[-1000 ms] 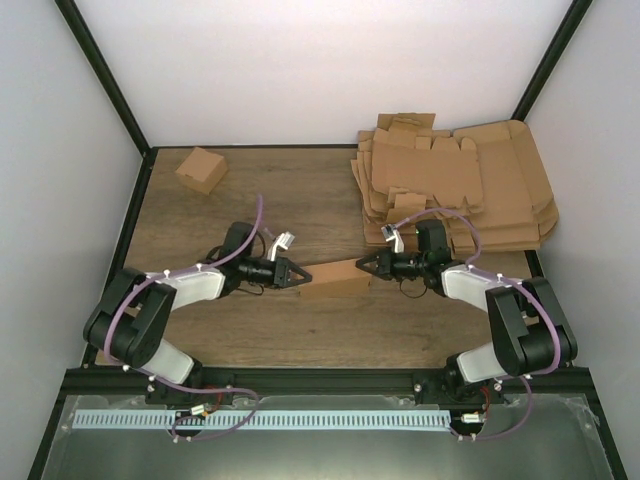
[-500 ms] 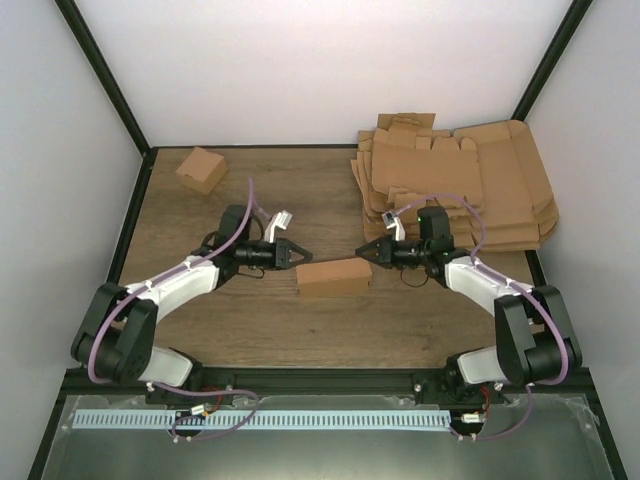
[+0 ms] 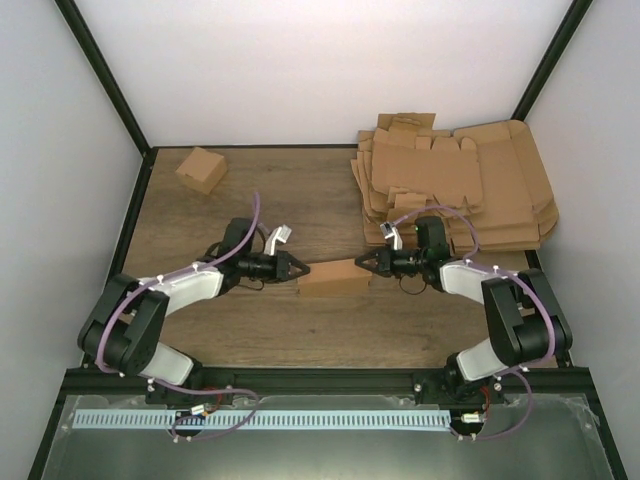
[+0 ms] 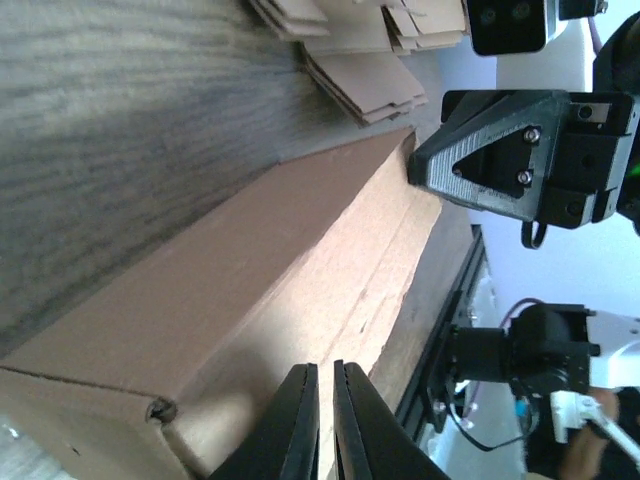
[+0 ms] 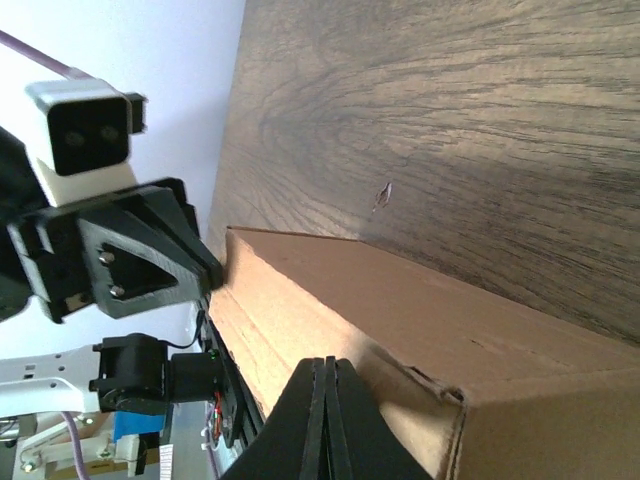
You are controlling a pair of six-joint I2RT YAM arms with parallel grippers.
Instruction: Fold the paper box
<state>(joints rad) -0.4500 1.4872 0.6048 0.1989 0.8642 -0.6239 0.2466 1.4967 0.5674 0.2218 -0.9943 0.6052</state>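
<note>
The paper box [image 3: 335,278] is a small closed brown box lying on the wooden table between my two grippers. My left gripper [image 3: 299,270] is shut and empty, its tip against the box's left end. My right gripper [image 3: 363,263] is shut and empty, its tip against the box's right end. In the left wrist view the shut fingers [image 4: 326,375] lie over the box's top face [image 4: 250,290], with the right gripper [image 4: 490,150] at the far end. In the right wrist view the shut fingers [image 5: 325,362] lie over the box [image 5: 400,300], with the left gripper [image 5: 140,250] beyond.
A stack of flat brown cardboard blanks [image 3: 450,185] fills the back right of the table and also shows in the left wrist view [image 4: 350,50]. Another small folded brown box [image 3: 201,169] stands at the back left. A black frame rail runs along the near edge.
Both grippers had drawn back a little from the box half a second ago; now they are down against its two ends again. The box has barely moved.
</note>
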